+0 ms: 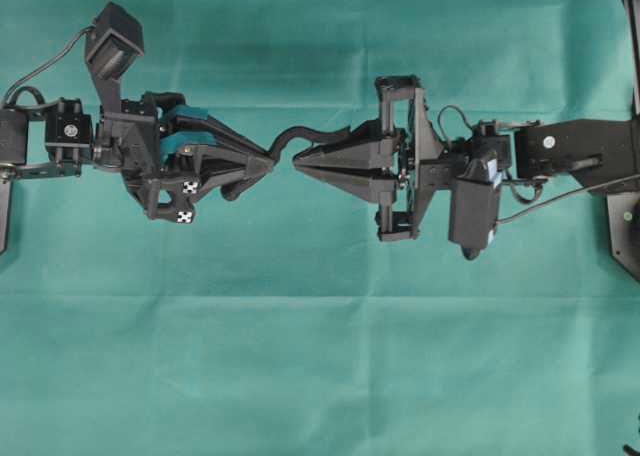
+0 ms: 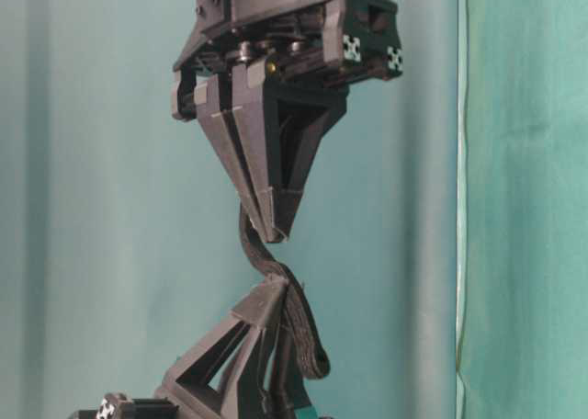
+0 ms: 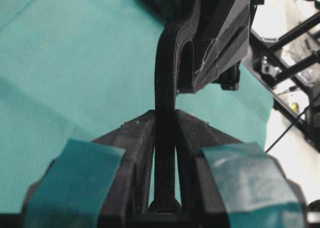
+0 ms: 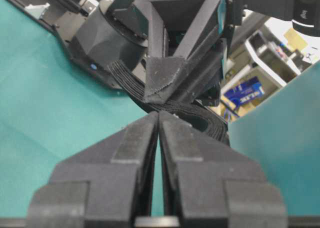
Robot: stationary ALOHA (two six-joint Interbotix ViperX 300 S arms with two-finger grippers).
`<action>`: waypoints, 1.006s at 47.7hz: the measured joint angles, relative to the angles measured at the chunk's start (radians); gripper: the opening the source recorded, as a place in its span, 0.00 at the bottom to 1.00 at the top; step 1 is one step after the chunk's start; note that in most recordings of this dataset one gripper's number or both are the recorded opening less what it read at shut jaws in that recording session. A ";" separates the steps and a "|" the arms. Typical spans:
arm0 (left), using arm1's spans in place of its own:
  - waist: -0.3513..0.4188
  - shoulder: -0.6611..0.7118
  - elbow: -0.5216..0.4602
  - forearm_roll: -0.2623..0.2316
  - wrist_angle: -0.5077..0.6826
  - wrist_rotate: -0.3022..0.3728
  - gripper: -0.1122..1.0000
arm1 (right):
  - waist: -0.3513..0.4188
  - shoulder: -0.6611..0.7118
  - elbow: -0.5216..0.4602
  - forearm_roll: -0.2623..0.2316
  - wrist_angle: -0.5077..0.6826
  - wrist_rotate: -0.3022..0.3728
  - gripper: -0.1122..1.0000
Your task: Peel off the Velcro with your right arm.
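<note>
Overhead exterior: Velcro (image 1: 300, 136) soft, light, bends easily. Left gripper (image 1: 262, 166) jaws clamp one end. Right gripper (image 1: 300, 163) jaws fully closed beside strap; grip not visible. Best hold: free end.

A lab: teal cloth (image 1: 320, 376) over the bench, cluttered shelves (image 4: 260, 83) behind.

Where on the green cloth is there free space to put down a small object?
The green cloth is bare along the whole lower half of the overhead view, below both arms, and in the strip above them. The middle band is crowded: left end effector, Velcro and right end effector meet there.
</note>
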 measured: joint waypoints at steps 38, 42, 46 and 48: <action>0.003 -0.002 0.003 0.000 -0.003 0.005 0.19 | 0.023 0.084 -0.084 -0.038 0.107 0.002 0.02; 0.005 0.000 0.003 0.000 -0.003 0.005 0.19 | 0.029 0.092 -0.091 -0.046 0.107 0.003 0.02; 0.006 0.000 0.003 0.000 -0.006 0.006 0.19 | 0.032 0.097 -0.097 -0.054 0.107 0.002 0.02; 0.006 0.000 0.003 0.000 -0.006 0.006 0.19 | 0.032 0.100 -0.100 -0.055 0.107 0.003 0.02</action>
